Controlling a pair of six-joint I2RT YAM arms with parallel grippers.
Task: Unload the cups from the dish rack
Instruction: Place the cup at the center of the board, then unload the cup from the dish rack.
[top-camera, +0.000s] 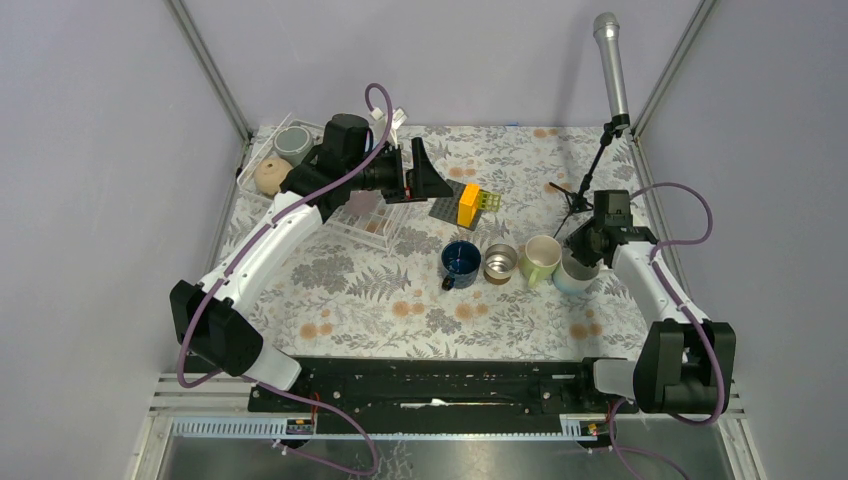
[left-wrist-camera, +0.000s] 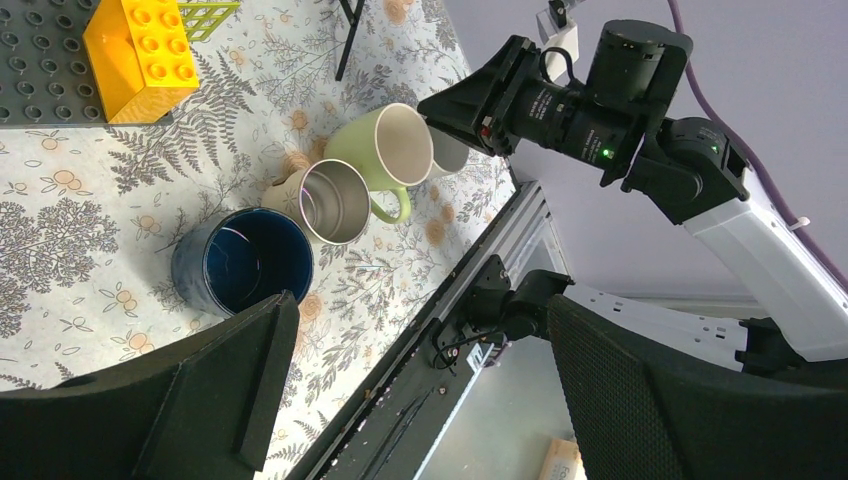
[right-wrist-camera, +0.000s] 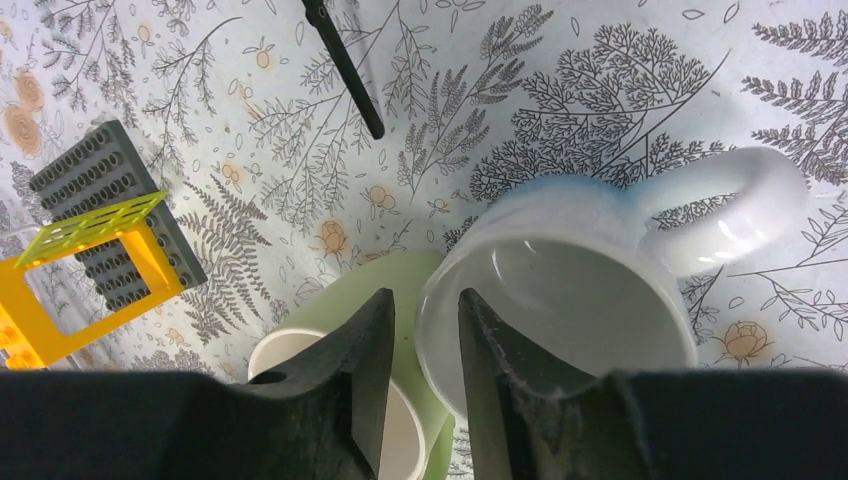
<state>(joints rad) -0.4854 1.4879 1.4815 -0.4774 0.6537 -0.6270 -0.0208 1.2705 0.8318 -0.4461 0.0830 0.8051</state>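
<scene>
**A:** Floral-print cloth covers the table, with pale lilac walls around it. Where are the cups?

**B:** 4 stand upright in a row near the right arm: a navy mug (top-camera: 461, 262), a steel mug (top-camera: 500, 263), a pale green mug (top-camera: 540, 260) and a white-and-blue mug (right-wrist-camera: 590, 290). At least 2 more, a grey mug (top-camera: 293, 142) and a tan mug (top-camera: 272, 176), sit in the dish rack (top-camera: 385, 232) at the far left.

**A:** And the grippers?

**B:** The right gripper (right-wrist-camera: 425, 300) straddles the white-and-blue mug's rim, 1 finger inside and 1 outside beside the green mug. A sliver of gap shows, so the hold looks loose rather than clamped. The left gripper (left-wrist-camera: 420, 310) hovers over the rack's near end, spread wide and holding nothing.

**A:** How would the racked mugs handle?

**B:** Probably as glazed ceramic: stiff, fairly heavy, slick, and liable to chip (the steel one would forgive a knock). I'd pinch the rim wall squarely, away from the handle.
</scene>
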